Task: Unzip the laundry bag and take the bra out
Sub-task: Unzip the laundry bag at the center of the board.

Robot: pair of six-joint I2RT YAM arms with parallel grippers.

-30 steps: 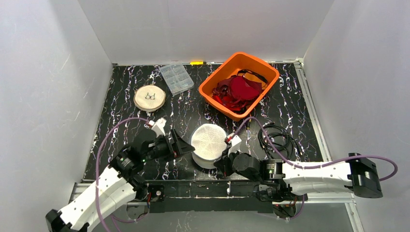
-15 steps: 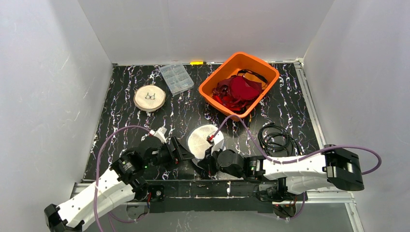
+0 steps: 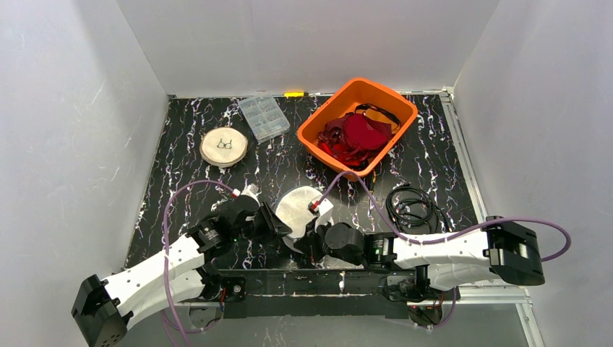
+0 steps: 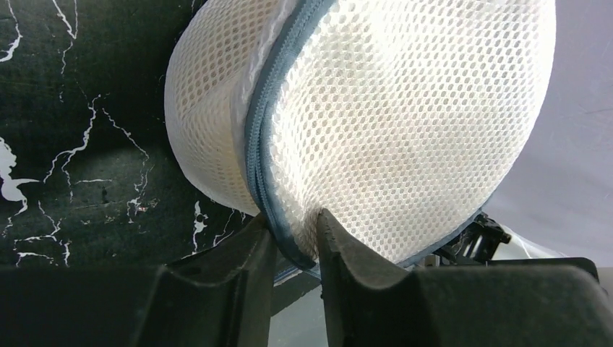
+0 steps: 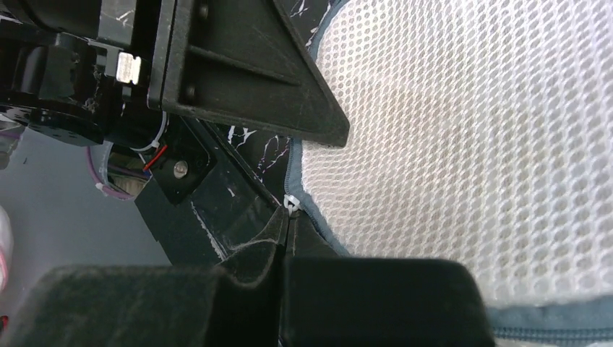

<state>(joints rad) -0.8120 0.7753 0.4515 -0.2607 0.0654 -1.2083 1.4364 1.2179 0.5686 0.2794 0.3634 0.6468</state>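
Observation:
The laundry bag [image 3: 298, 206] is a white mesh dome with a blue-grey zipper [image 4: 264, 116] round its rim, tipped up on edge near the table's front. My left gripper [image 3: 283, 225] [image 4: 293, 224] is at its lower left edge, and its jaws pinch the zipper band and a fold of mesh [image 4: 405, 123]. My right gripper [image 3: 311, 235] [image 5: 287, 213] is under the bag's near side, shut on the small white zipper pull [image 5: 291, 203]. The mesh [image 5: 470, 144] fills the right part of the right wrist view. The bra is hidden.
An orange bin [image 3: 390, 95] with red garments [image 3: 358, 134] stands behind the bag. A coil of black cable [image 3: 412, 206] lies to the right. A clear compartment box [image 3: 263, 117] and a round woven disc [image 3: 224, 147] sit at the back left.
The bag shifted a little left with the right gripper. My left gripper moved down onto its rim and closed on it.

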